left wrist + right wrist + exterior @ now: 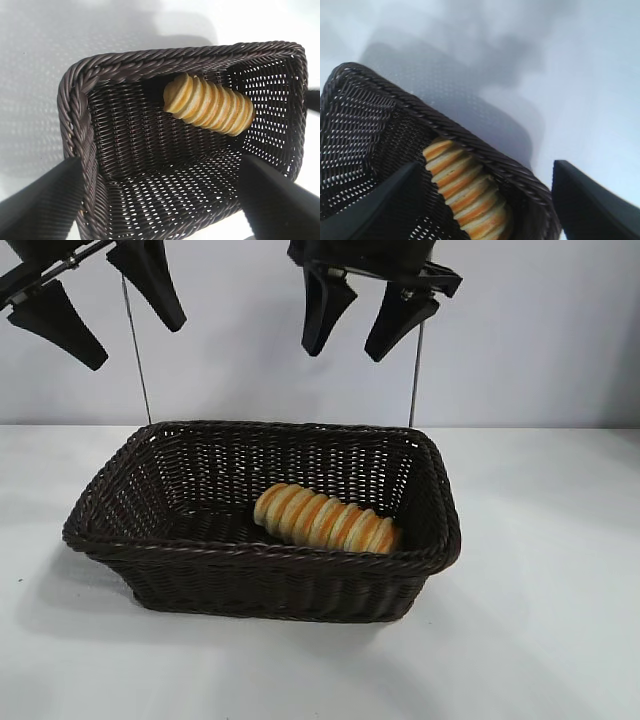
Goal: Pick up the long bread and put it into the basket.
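Note:
The long bread (pixel 325 519), golden-yellow with orange-brown ridges, lies on the floor of the dark brown wicker basket (pixel 110 502), toward its front right corner. It also shows in the left wrist view (pixel 209 103) and the right wrist view (pixel 465 194). My right gripper (pixel 370 325) hangs open and empty high above the basket's back right. My left gripper (pixel 105 315) hangs open and empty high above the basket's back left. The basket shows in both wrist views (pixel 75 95) (pixel 485 150).
The basket stands on a white table (pixel 540 570) in front of a pale wall. Two thin metal rods (pixel 137 350) rise behind the basket.

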